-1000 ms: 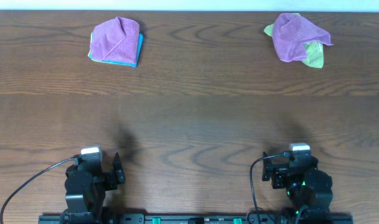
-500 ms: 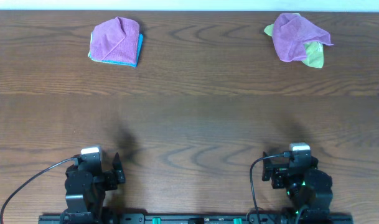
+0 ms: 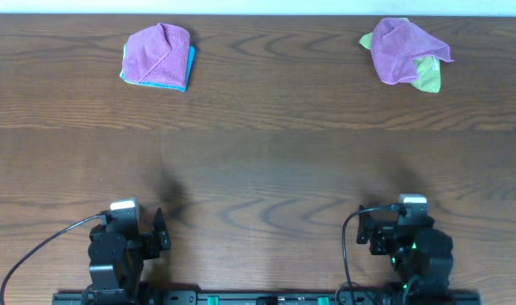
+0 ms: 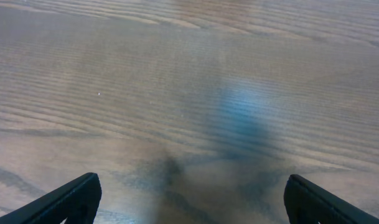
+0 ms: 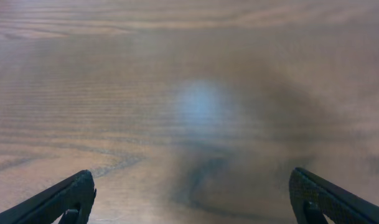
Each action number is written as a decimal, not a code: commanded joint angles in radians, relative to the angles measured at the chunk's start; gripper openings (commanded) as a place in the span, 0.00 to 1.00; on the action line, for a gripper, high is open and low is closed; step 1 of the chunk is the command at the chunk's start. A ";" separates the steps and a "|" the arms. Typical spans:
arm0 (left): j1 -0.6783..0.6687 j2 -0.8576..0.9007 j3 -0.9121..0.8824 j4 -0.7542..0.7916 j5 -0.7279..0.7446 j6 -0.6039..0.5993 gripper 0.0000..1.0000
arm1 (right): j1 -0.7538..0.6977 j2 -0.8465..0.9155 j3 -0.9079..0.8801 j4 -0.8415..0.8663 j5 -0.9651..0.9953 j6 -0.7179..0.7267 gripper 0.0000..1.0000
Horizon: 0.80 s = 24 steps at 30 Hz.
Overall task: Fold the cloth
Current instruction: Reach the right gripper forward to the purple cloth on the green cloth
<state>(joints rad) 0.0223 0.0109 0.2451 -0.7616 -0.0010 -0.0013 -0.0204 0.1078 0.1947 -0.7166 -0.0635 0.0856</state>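
Table (image 3: 266, 152): dark brown wood grain, fills all three views.

Left arm (image 3: 113, 254): at the near edge, left side, black with a pale cap on top; a black cable loops off it toward the left corner.

Left claw (image 4: 192, 202): fingers spread wide apart, only the two black tips showing at the bottom corners of the wrist view, bare wood between them. Nothing held.

Folded square (image 3: 156, 52): purple, far edge, left side. Lies on top of a blue cloth (image 3: 187, 74), which shows as a strip along its right and near edges.

Cloth (image 3: 402, 49): purple, far edge, right side, well apart from both arms. Crumpled and uneven, one corner pointing right. Rests on a green cloth (image 3: 427, 78), which peeks out at its near right and again at its left tip.

Right arm (image 3: 407, 250): near edge, right side, black, pale cap, a small green light on its body.

Right claw (image 5: 192, 196): fingers wide apart, black tips at the bottom corners of the wrist view, blurred wood between. Nothing held.
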 commanded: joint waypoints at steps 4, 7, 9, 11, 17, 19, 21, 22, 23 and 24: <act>-0.004 -0.007 -0.003 -0.001 -0.009 -0.006 0.95 | -0.063 0.258 0.211 0.006 0.003 0.104 0.99; -0.004 -0.007 -0.003 -0.001 -0.009 -0.006 0.95 | -0.102 0.407 0.351 0.006 0.010 0.105 0.99; -0.004 -0.007 -0.003 -0.001 -0.009 -0.006 0.95 | -0.120 0.508 0.447 0.006 0.010 0.104 0.99; -0.004 -0.007 -0.003 -0.001 -0.009 -0.006 0.95 | -0.124 0.602 0.532 0.006 0.010 0.103 0.99; -0.004 -0.007 -0.003 -0.001 -0.009 -0.006 0.95 | -0.124 0.940 0.830 -0.013 0.011 0.101 0.99; -0.004 -0.007 -0.003 -0.001 -0.009 -0.006 0.95 | -0.124 1.044 0.921 -0.023 0.011 0.093 0.99; -0.004 -0.007 -0.003 -0.001 -0.009 -0.006 0.95 | -0.124 1.138 1.007 -0.030 0.011 0.077 0.99; -0.004 -0.007 -0.003 -0.001 -0.009 -0.006 0.95 | -0.124 1.190 1.057 -0.032 0.013 0.069 0.99; -0.004 -0.007 -0.003 -0.001 -0.009 -0.006 0.95 | -0.125 1.227 1.091 -0.032 0.015 0.066 0.99; -0.004 -0.007 -0.003 -0.001 -0.009 -0.006 0.95 | -0.127 1.270 1.131 -0.032 0.015 0.061 0.99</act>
<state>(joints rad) 0.0223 0.0101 0.2424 -0.7609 -0.0010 -0.0017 -0.1364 1.2911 1.2285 -0.7422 -0.0551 0.1707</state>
